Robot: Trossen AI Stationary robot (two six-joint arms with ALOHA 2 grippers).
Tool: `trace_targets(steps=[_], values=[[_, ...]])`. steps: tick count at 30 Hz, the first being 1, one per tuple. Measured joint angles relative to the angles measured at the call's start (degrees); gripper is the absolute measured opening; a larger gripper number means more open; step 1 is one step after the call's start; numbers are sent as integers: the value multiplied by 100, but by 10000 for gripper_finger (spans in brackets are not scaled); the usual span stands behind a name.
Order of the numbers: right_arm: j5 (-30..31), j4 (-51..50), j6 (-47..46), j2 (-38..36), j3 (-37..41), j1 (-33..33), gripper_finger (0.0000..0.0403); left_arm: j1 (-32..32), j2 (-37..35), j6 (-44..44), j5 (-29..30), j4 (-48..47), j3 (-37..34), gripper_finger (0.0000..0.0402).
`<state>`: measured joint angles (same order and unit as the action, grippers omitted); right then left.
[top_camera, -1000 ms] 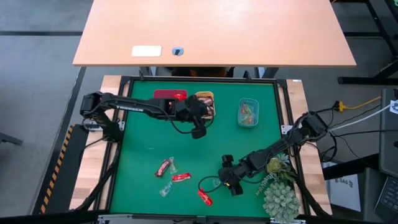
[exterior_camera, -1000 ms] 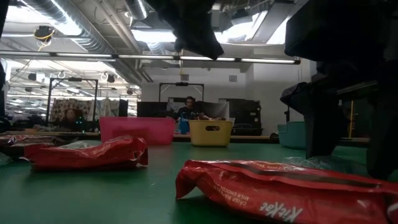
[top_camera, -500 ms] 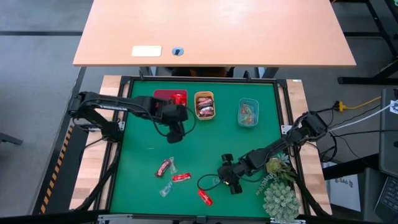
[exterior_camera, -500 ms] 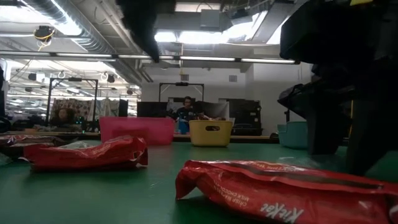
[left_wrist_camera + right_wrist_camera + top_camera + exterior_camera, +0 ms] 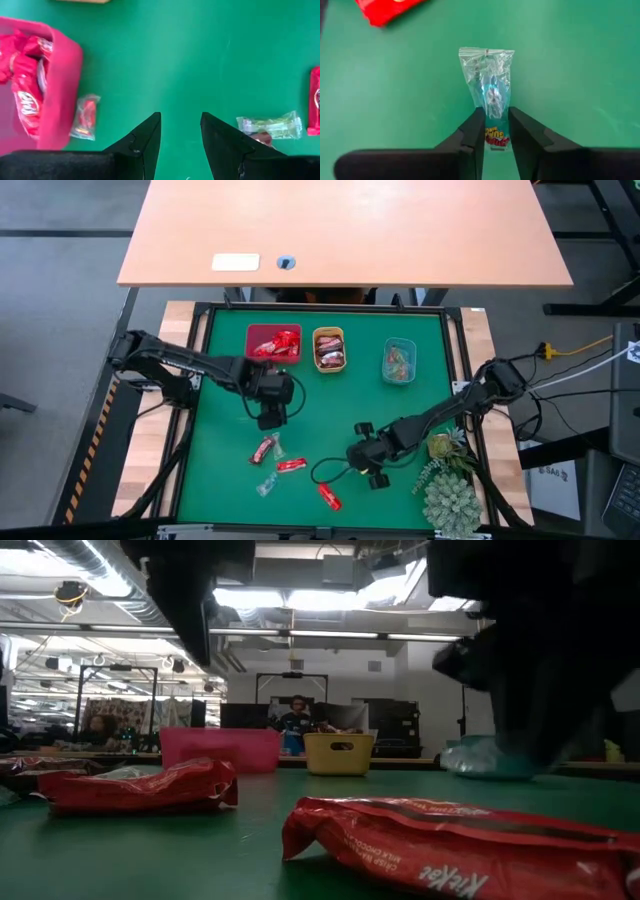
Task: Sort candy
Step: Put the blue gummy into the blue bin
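On the green tabletop [image 5: 220,470], we are watching two dark arms working among scattered candy. The right tool [image 5: 493,131] is gripping one end of a clear greenish sweet [image 5: 489,89] between its fingers [image 5: 472,131], the wrapper sticking out ahead of the tips; from above, this tool [image 5: 362,465] is sitting low near the front middle of the mat.

The left tool [image 5: 180,131] is hanging with its fingers set narrowly apart and holding nothing, over bare green just beside the red tray [image 5: 61,90]. From above we are seeing it [image 5: 268,420] in front of that tray [image 5: 251,332], which is carrying red-wrapped sweets [image 5: 277,345]. An orange tray [image 5: 328,332] with dark bars and a teal tray [image 5: 398,343] with clear sweets are standing along the far edge.

Still lying loose near the front: a dark brown-and-white bar [image 5: 263,448], a red sweet [image 5: 291,465], a clear one [image 5: 266,485] and another red one [image 5: 329,497]. At tabletop height, two red wrappers [image 5: 140,786] [image 5: 455,852] are filling the foreground. A spiky green plant [image 5: 450,500] is sitting at the front right corner.
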<state>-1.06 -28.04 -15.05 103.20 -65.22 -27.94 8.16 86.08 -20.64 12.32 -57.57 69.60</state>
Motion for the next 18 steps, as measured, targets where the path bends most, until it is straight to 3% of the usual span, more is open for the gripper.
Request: trace_targets(steps=[5,11,18], values=[[87,-1301,586,-79,-716,300,77,219,0,-42,2,208,-244,134],[699,-2917,1264,-303,-1475,776,76,434,0,-192,2,543,-481,134],[1572,-4131,1703,-896,-1618,1504,76,602,0,-188,46,628,-559,134]])
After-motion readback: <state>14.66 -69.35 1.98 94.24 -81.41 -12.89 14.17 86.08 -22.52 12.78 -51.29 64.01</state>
